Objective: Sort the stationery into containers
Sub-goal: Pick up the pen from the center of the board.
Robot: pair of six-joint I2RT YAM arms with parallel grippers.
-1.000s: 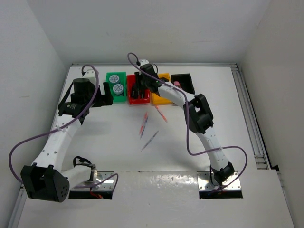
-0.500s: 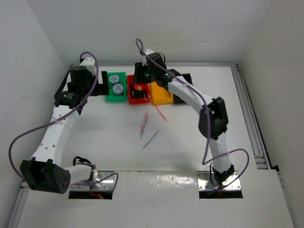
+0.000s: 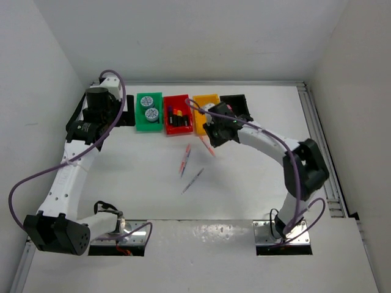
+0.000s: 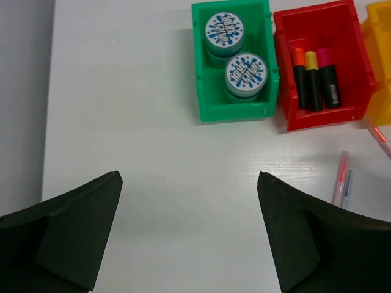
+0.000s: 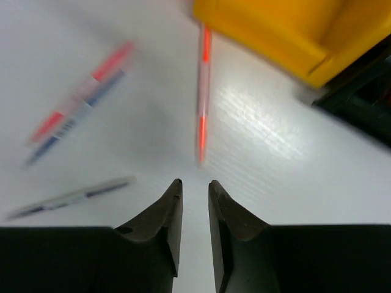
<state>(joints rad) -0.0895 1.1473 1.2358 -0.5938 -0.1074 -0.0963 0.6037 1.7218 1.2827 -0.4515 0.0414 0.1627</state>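
The right gripper (image 5: 195, 189) was up over the red bin (image 4: 287, 73) a second ago. Now it's swung back and is still moving over the open table (image 4: 153, 152), right among the loose pens. Its jaws have narrowed to a thin slit with nothing between them, so my guess is that whatever it carried got dropped off. The red bin shows four highlighters (image 4: 313, 79) side by side, with purple, orange, yellow and pink caps.

A pink pen (image 5: 203, 91) lies straight ahead of the fingertips, untouched, with its far end just at the foot of the yellow bin (image 5: 275, 30). The black bin (image 5: 360, 104) is next to that one. Off to the side there's a pair of pens (image 5: 79, 107) lying together, and a grey pen (image 5: 67, 198) a bit nearer.

The left gripper (image 4: 189, 177) is spread as wide as it goes and holds nothing. That arm has drifted back toward the left wall and is just looking at the green bin (image 4: 208, 104), which has both rolls (image 4: 246, 72) in it.

So it looks like the rolls and highlighters are sorted and the pens are what's left, all four of them on the table. The pink one seems the obvious next pick. It's thin and flat on the surface, and the yellow bin is close enough that a sloppy approach could bump it.
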